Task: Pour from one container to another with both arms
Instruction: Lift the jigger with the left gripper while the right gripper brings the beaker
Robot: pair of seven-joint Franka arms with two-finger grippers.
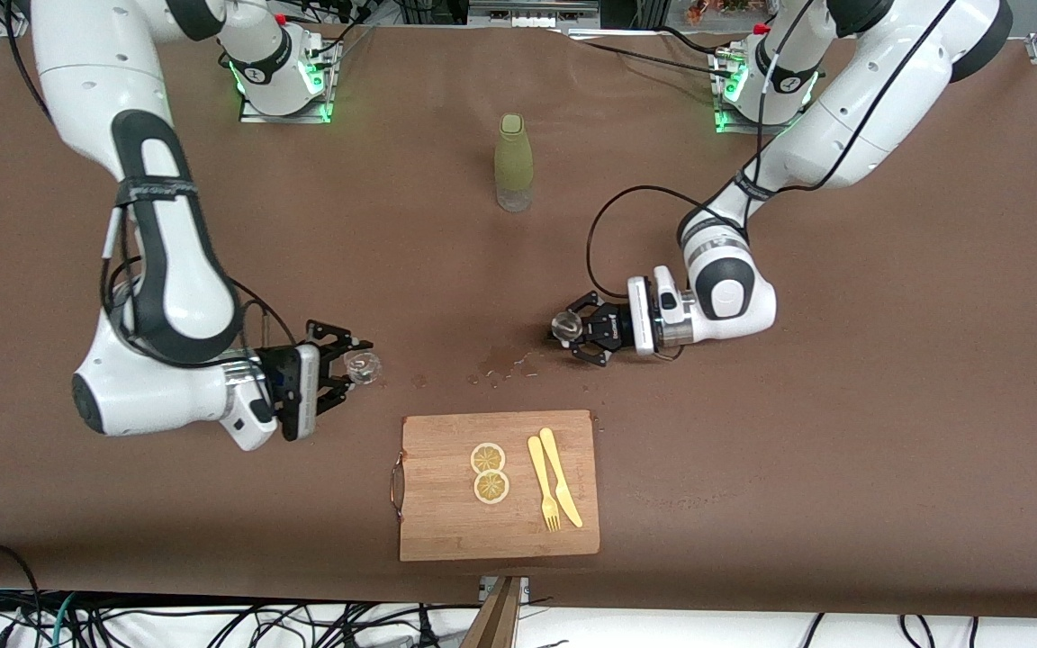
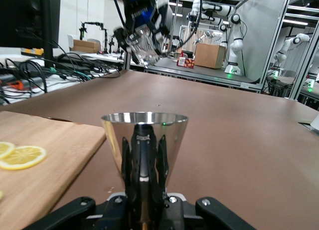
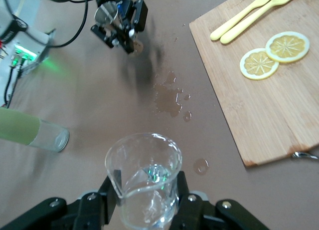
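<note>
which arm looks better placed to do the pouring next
Probably the right: the right gripper holds a clear beaker with liquid in it, raised above the table. The left gripper holds a steel cup upright, ready to receive.

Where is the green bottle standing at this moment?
The green bottle stands upright on the table, between the two arm bases, farther from the front camera than the spilled drops and the cutting board.

Both arms reach low; right gripper (image 1: pixel 349 364) at lower left, left gripper (image 1: pixel 577 328) at centre, the right about half open, the left nearly shut.
</note>
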